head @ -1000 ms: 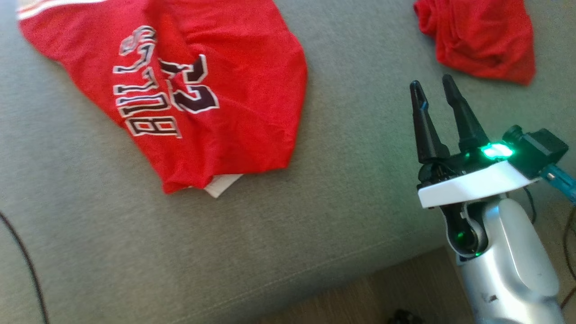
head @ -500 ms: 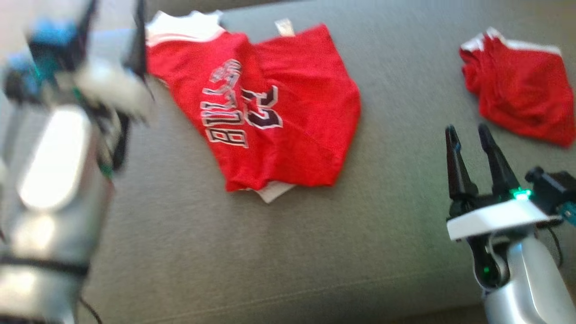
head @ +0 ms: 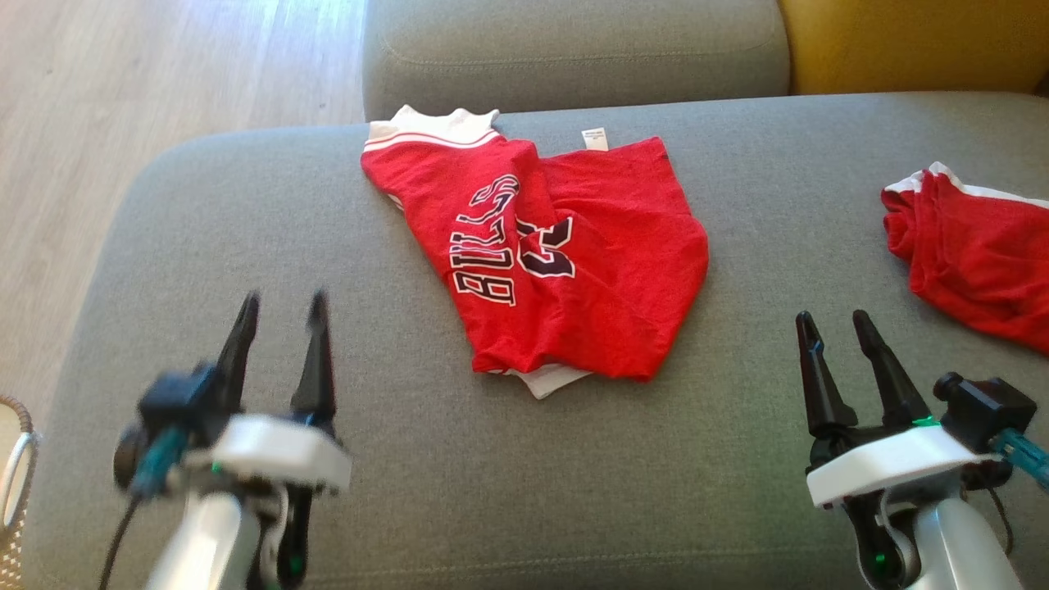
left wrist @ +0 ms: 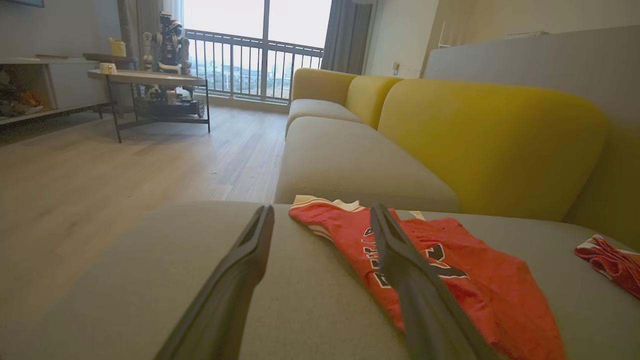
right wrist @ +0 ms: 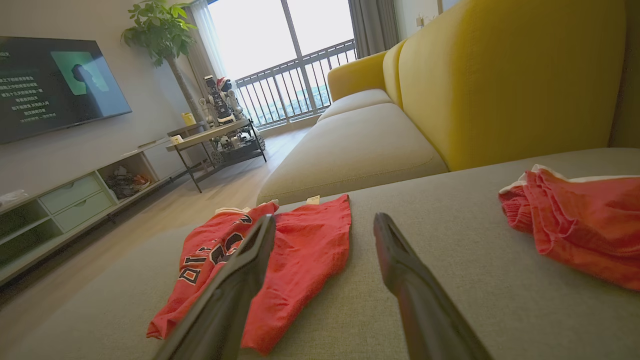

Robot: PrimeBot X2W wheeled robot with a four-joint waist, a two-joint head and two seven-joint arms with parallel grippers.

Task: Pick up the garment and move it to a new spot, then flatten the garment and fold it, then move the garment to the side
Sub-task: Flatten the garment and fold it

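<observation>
The red Bulls jersey (head: 565, 262) lay near the middle of the grey sofa cushion (head: 410, 475), rumpled and doubled over on itself. Its white-trimmed edge (head: 430, 133) pointed toward the far left, and a white under-layer (head: 549, 381) peeped out at the near hem. The left gripper (head: 283, 299) and the right gripper (head: 832, 318) hovered at the near side of the cushion, one on each flank of the jersey and well apart from it. Both stood released with fingers spread, grasping nothing. A second red garment (head: 975, 262) sat bunched at the right end of the cushion, apart from the jersey. The step in hand looked like the first pick-up, since the cloth was neither flat nor neatly folded. To do it well, each claw would best come down astride a raised edge rather than the flat middle: the left toward the trimmed end, the right toward the rounded right-hand border. The fingers should pinch through all the layers without digging into the upholstery. Both arms lifting together would keep the cloth from dragging or twisting. The new spot ought to leave open cushion all round for flattening, clear of the other garment.
</observation>
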